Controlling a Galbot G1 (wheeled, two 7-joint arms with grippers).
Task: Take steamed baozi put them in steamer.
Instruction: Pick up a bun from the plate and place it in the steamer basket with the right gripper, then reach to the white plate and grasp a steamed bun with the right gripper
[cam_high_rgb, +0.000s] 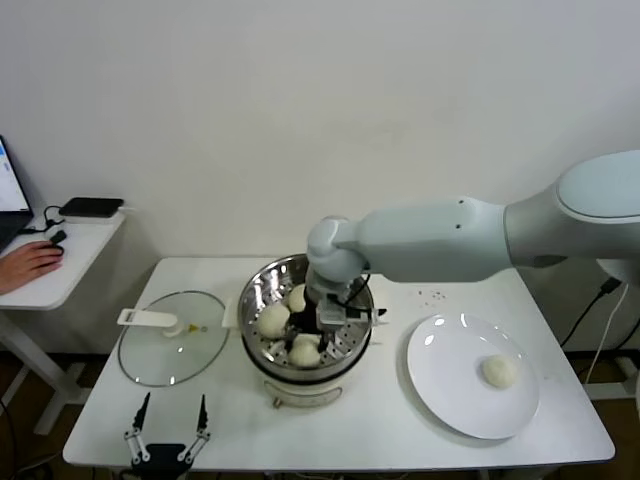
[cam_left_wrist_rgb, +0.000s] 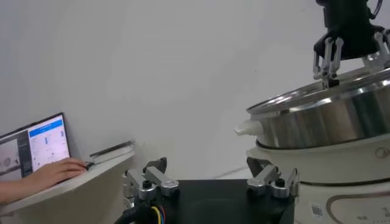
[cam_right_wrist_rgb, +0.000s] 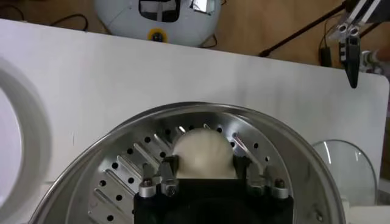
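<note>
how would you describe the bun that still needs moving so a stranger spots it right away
On the white table, look to the robot's right of the steamer for the flat white plate. The steamed baozi lies alone on it, the only bun outside the basket; the others sit inside, one between the right pincer's fingers.

Setting appears to be a robotics lab or test office: bare white wall, white worktable (cam_high_rgb: 400, 420), and at nine o'clock a side desk (cam_high_rgb: 60, 262) with laptop (cam_left_wrist_rgb: 41, 145) and operator's hand (cam_high_rgb: 30, 264).
</note>
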